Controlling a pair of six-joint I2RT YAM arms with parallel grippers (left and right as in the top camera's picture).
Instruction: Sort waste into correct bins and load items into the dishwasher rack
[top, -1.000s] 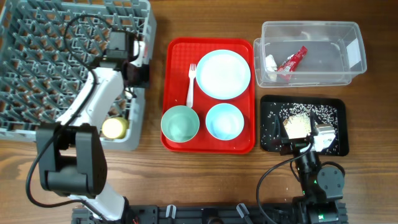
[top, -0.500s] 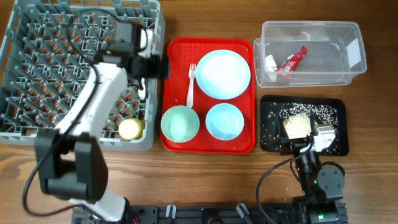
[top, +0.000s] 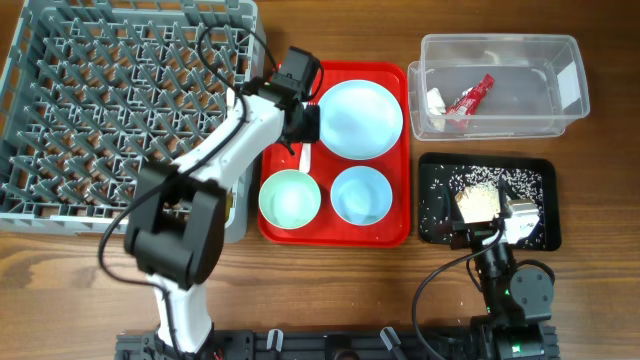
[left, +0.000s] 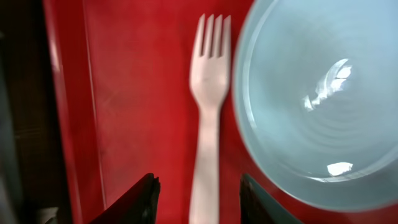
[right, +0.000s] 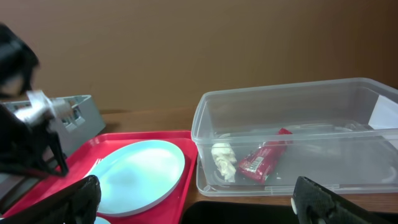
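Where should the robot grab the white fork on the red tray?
By the handle, from straight above. The white fork lies flat on the red tray, so one finger can drop on each side of its thin handle. The pale blue plate crowds the tines but curves away further down the handle, probably leaving more room there. The open left gripper hangs over that part.

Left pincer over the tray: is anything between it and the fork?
Nothing visible does. In the left wrist view the open left pincer straddles the fork handle, with only bare red tray beneath. The plate rim lies close beside the fork, so the finger on that side may have little room.
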